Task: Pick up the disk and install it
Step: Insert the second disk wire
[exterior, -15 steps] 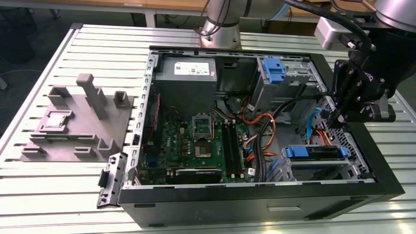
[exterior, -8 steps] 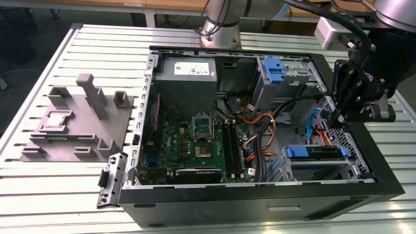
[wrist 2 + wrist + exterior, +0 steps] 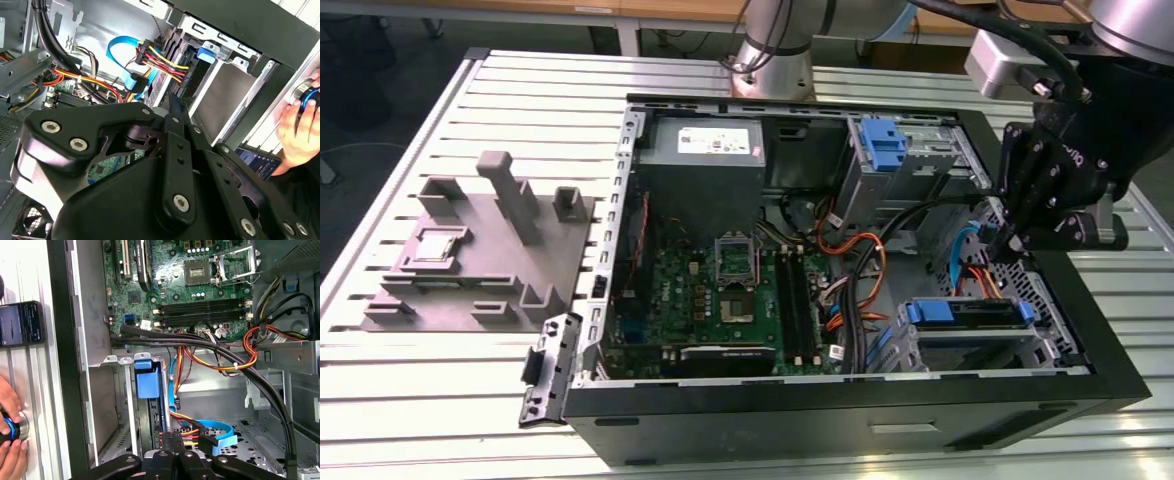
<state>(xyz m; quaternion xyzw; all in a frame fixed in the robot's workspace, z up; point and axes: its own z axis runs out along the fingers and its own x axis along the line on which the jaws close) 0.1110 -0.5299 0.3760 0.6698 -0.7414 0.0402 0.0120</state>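
**A:** The disk [image 3: 977, 314], a flat drive with blue plastic rails, is seen seated in the silver metal drive cage [image 3: 987, 350]. The cage is at the near corner of the open black computer case [image 3: 854, 425], towards the exterior view's right.

**B:** How is the end effector found?

**A:** The black end effector [image 3: 1007, 245] is held just above that cage. Its fingers are pressed together and nothing is pinched.

**B:** What is seen further back?

**A:** The green motherboard [image 3: 720, 290] is laid flat inside the case. Beyond it, the grey metal power-supply box [image 3: 707, 145] is set against the far wall. Everything is carried by the slatted metal desk [image 3: 454, 420].
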